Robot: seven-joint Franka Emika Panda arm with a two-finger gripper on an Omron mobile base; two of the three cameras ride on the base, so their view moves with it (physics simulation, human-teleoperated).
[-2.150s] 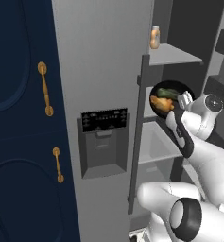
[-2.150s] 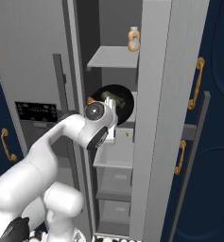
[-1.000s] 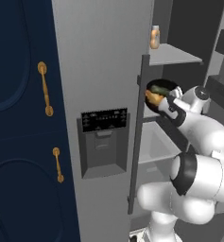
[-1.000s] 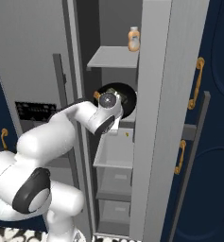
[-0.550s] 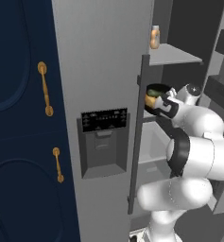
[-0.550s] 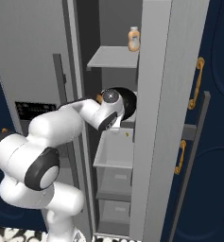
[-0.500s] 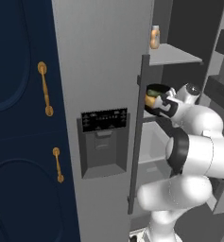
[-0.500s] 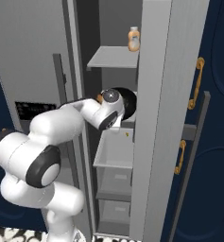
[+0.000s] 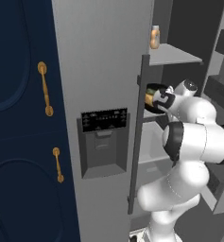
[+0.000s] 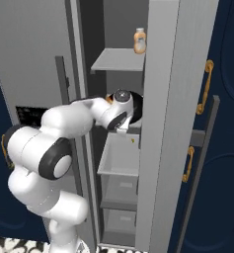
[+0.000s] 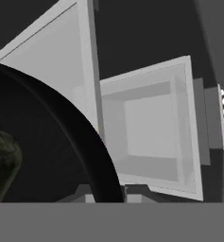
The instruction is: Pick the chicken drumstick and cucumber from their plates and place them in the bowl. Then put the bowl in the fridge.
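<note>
The black bowl (image 9: pixel 154 90) hangs inside the open fridge (image 9: pixel 101 71), level with its middle shelf. My gripper (image 9: pixel 158 100) is shut on the bowl's rim, the arm reaching in past the door edge. From the right base view, the bowl (image 10: pixel 136 105) sits just behind my hand (image 10: pixel 122 117). In the hand view the bowl (image 11: pixel 52 137) covers the left side, with the dark green cucumber (image 11: pixel 2 163) lying in it. A golden-brown bit of the chicken drumstick (image 9: pixel 148 99) shows at the bowl's near side.
An orange bottle (image 9: pixel 154 37) stands on the fridge's top shelf (image 10: pixel 119 62). Grey drawers (image 11: pixel 151 132) lie below the bowl. The right fridge door (image 10: pixel 163 99) stands open close beside my arm. Navy cabinets with gold handles (image 9: pixel 45 89) flank the fridge.
My arm has pushed the bowl deeper into the fridge and slightly upward, from in front of the shelves to level with the middle shelf. The grip has stayed shut.
</note>
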